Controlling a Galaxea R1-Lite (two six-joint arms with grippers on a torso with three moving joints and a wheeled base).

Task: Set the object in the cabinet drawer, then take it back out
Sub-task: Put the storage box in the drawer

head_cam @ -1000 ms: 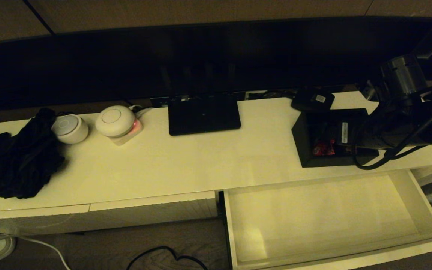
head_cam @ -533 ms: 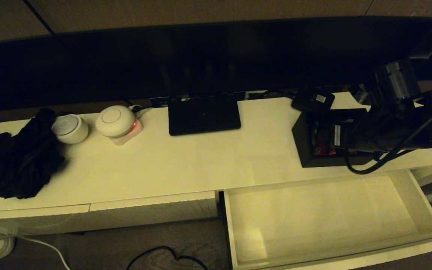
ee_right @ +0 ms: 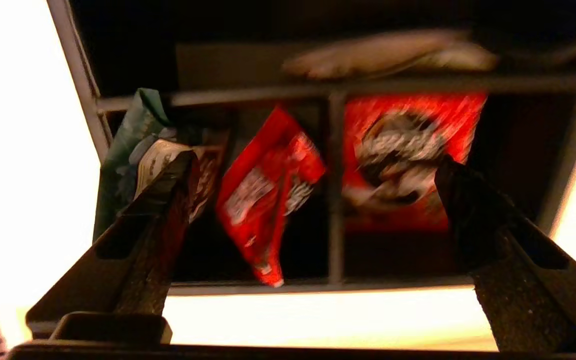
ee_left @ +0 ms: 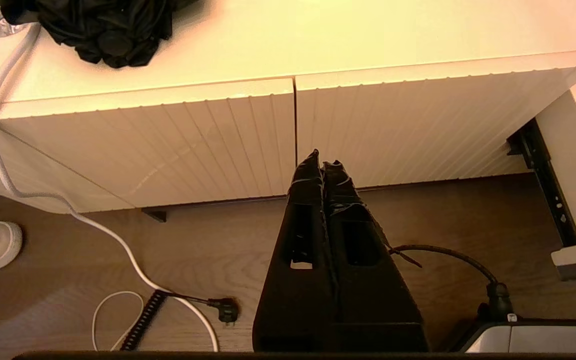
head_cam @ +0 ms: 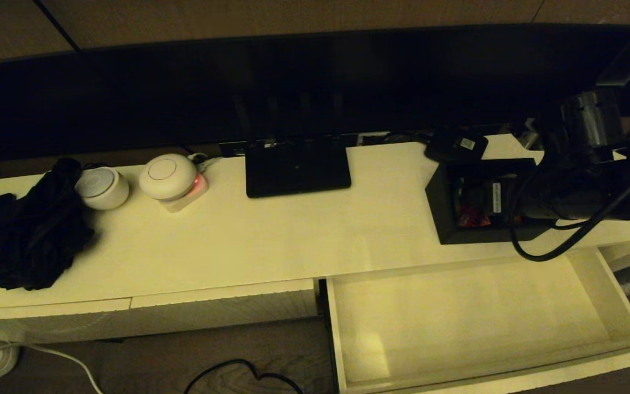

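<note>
The object, a black organiser box, stands on the cabinet top at the right, just behind the open drawer. The right wrist view shows the box's dividers with red-and-white packets in the compartments. My right gripper hangs over the box's open top, open, its fingers spread wide across the compartments and clamped on nothing. The cabinet drawer is pulled out and holds nothing. My left gripper is shut and parked low in front of the closed ribbed fronts.
On the cabinet top lie a flat black router, a small black device with a white label, two white round devices and a black cloth. Cables run across the floor.
My right gripper has shifted a little to the left over the box and stayed open. The box and the drawer have not moved.
</note>
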